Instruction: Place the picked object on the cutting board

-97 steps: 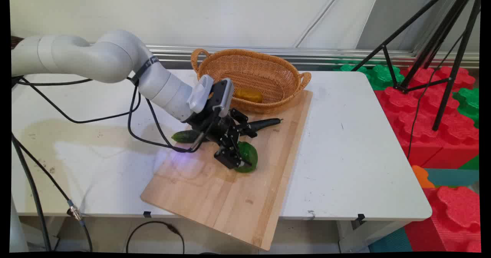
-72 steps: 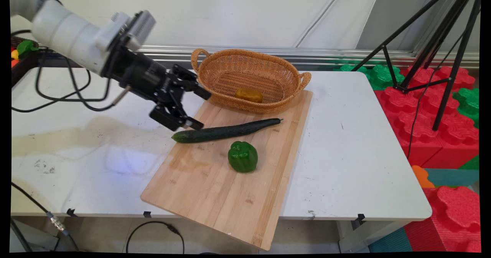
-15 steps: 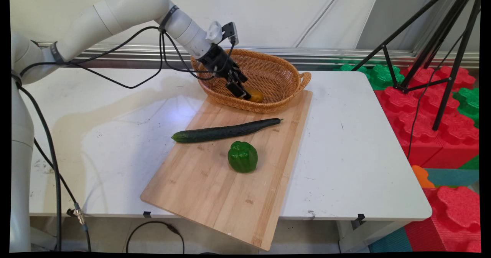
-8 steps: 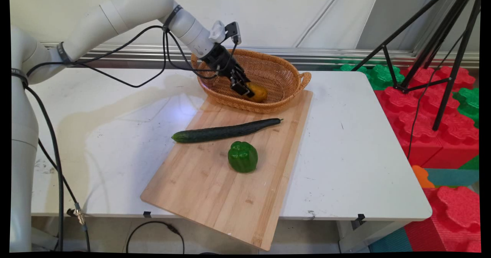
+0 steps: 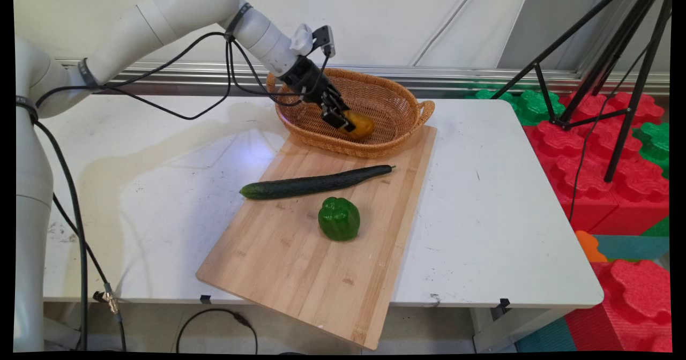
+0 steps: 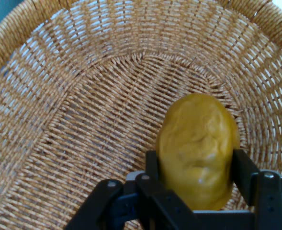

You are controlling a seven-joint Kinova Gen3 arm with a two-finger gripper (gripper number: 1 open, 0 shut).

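Gripper (image 5: 345, 125) in basket (image 5: 399, 100), pinching potato (image 6: 198, 148).
Cucumber (image 5: 313, 182) and pepper (image 5: 338, 219) on board (image 5: 300, 274), near.

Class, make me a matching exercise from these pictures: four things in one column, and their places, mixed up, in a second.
Things:
1. potato
2. cucumber
3. green pepper
4. basket

Places:
A. far end of the cutting board
B. nearest the board's middle
C. between the pincer's fingers
D. across the board, between basket and pepper

Pairs: 1-C, 2-D, 3-B, 4-A
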